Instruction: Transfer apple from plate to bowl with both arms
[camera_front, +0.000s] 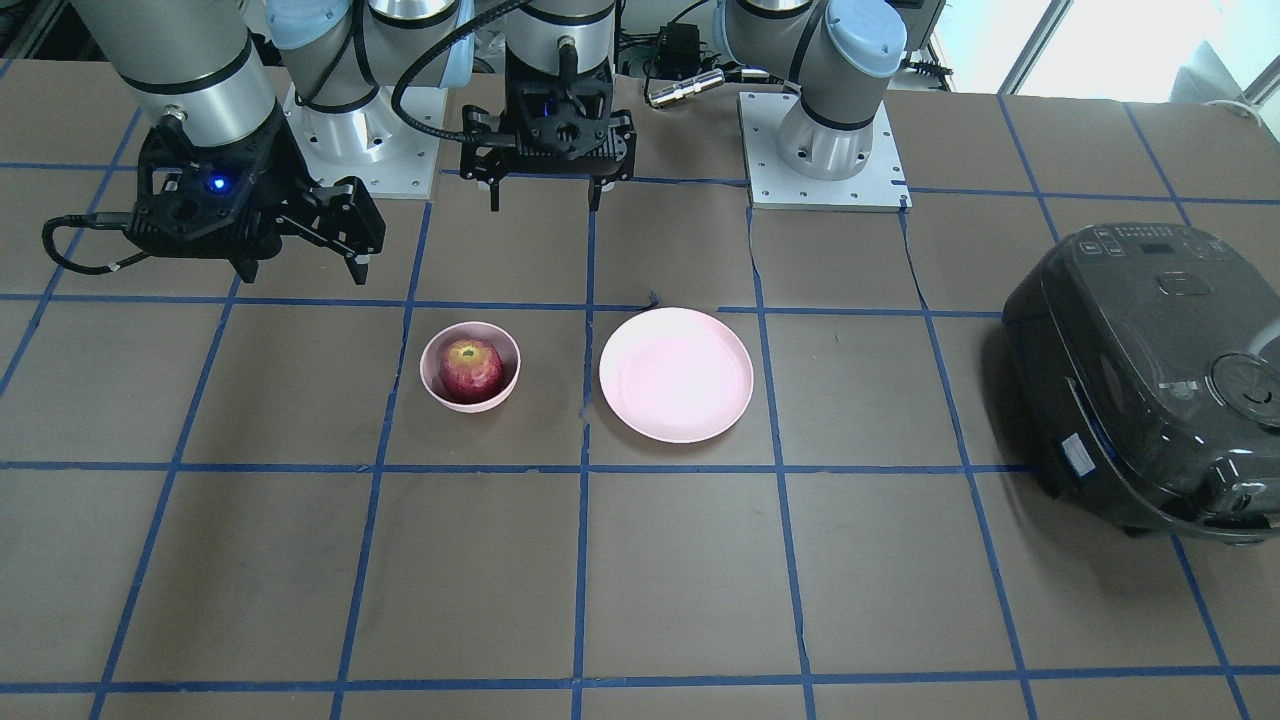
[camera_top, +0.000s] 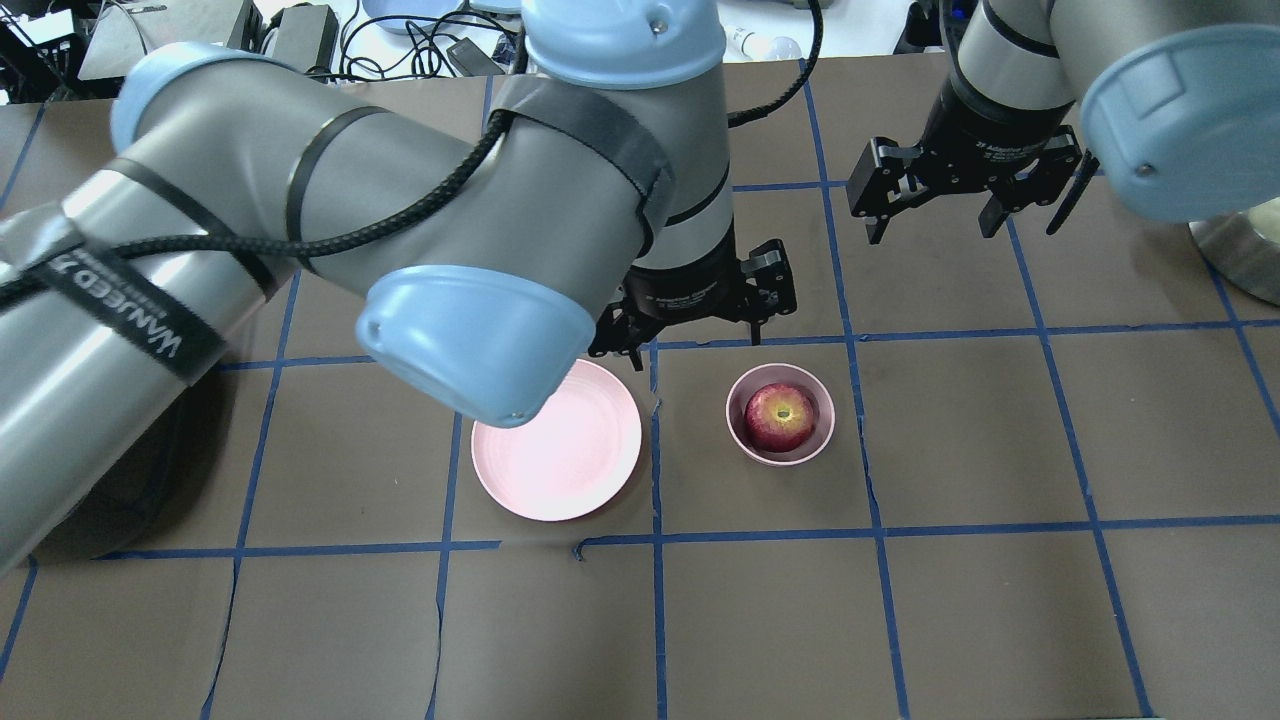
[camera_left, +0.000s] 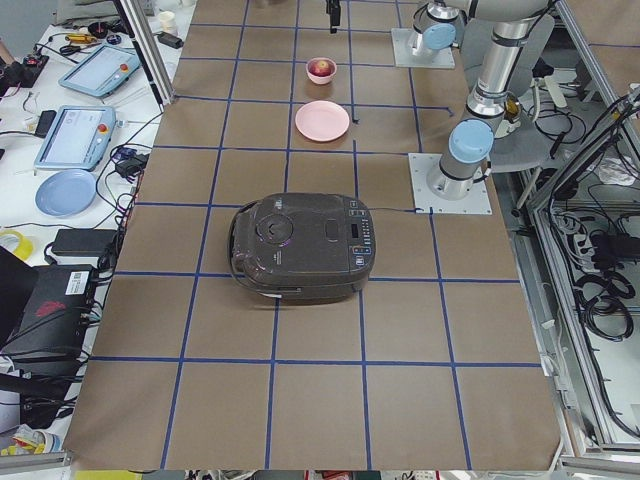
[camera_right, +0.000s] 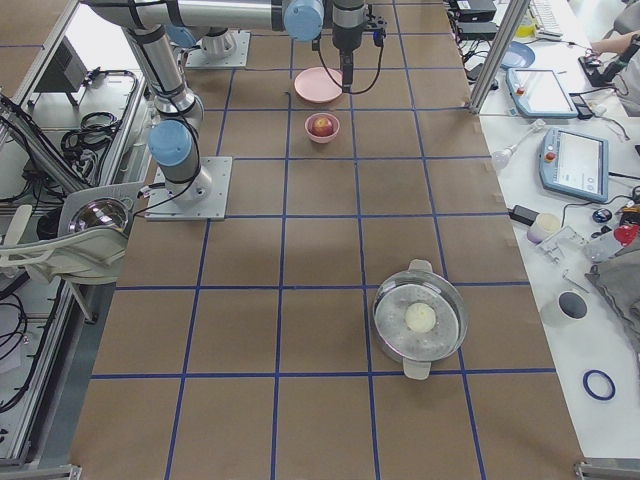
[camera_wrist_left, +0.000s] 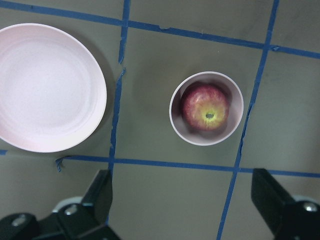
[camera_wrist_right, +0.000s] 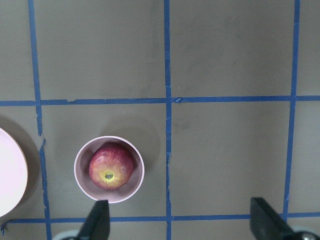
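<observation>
My table (camera_front: 640, 610) wears brown paper, gridded with blue tape (camera_front: 581, 560). A bright window (camera_front: 1100, 40) glows behind me; a cluttered white bench (camera_left: 25, 215) runs opposite.

The left gripper (camera_front: 545, 192) and right gripper (camera_top: 930, 215) both point straight down (fingers (camera_wrist_left: 268, 197) spread wide apart).

Light is bright and even from above, shadows on the bench (camera_front: 640, 580) are soft, and the plate (camera_front: 676, 374) is a little overexposed.
</observation>
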